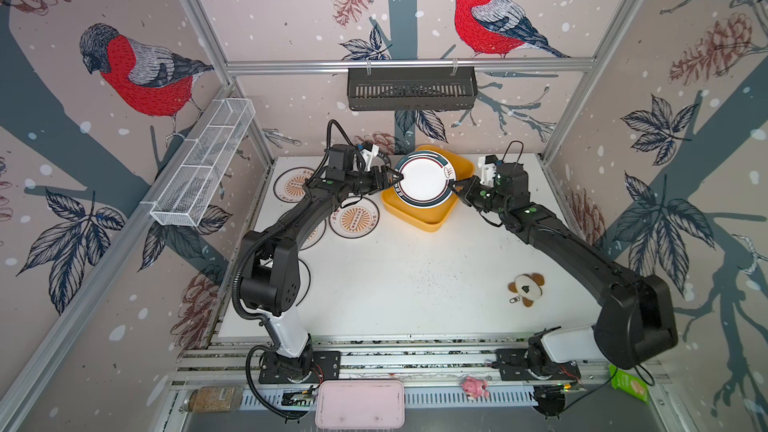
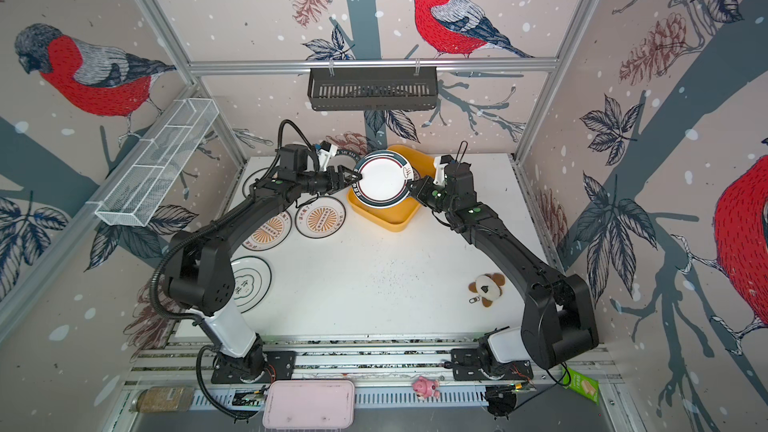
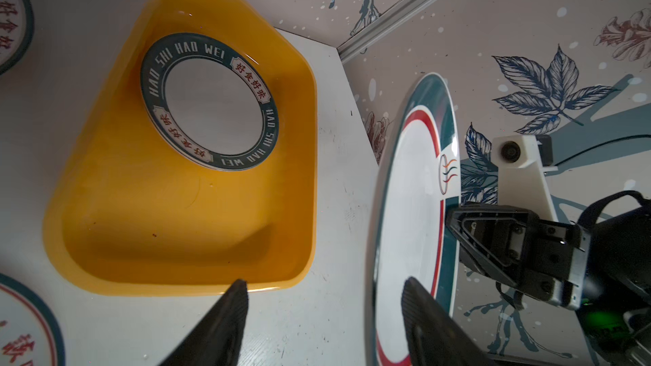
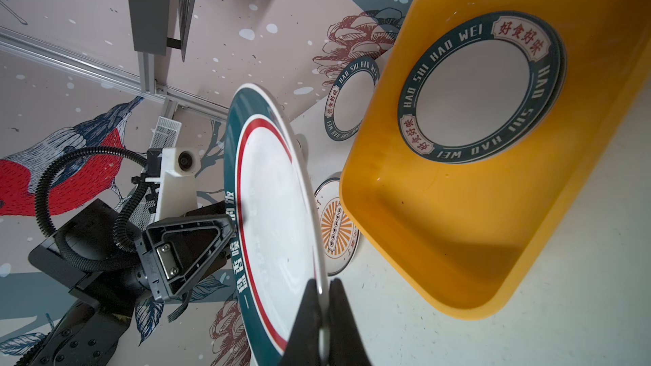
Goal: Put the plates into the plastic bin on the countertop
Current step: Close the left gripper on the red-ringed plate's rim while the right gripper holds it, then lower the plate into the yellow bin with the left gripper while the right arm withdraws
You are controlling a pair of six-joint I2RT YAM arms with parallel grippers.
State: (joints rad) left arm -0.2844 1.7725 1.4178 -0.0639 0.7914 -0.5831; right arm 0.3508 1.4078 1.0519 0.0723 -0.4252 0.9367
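A: Where is the plate now?

B: The green-rimmed plate (image 1: 424,178) hangs in the air over the plastic bin (image 1: 417,217), and I see no contact between them. The bin stands at twelve o'clock on the countertop (image 1: 395,284). One lettered plate (image 3: 211,107) already lies flat inside it. The half of the bin toward six o'clock looks free.

A: Which arm holds it?

B: The right gripper (image 4: 322,286) does. Its fingers (image 4: 306,311) are pressed together on the rim, at about three o'clock of the plate in both top views. The left gripper (image 3: 327,286) waits at nine o'clock of the plate. Its fingers (image 3: 232,311) stand spread and pinch nothing, and the rim seems to lie between them.

A: How will this plate handle?

B: I judge it stiff and not heavy, but glazed, so it is smooth and slippery. It will surely chip or break if it falls. With one hold on the rim only, it can swing or slide out. The rim is the only good place to take it, and a second hold at nine o'clock would make it safer.

A: And the others?

B: Two sunburst plates (image 2: 320,217) lie on the countertop at about eight o'clock from the bin.
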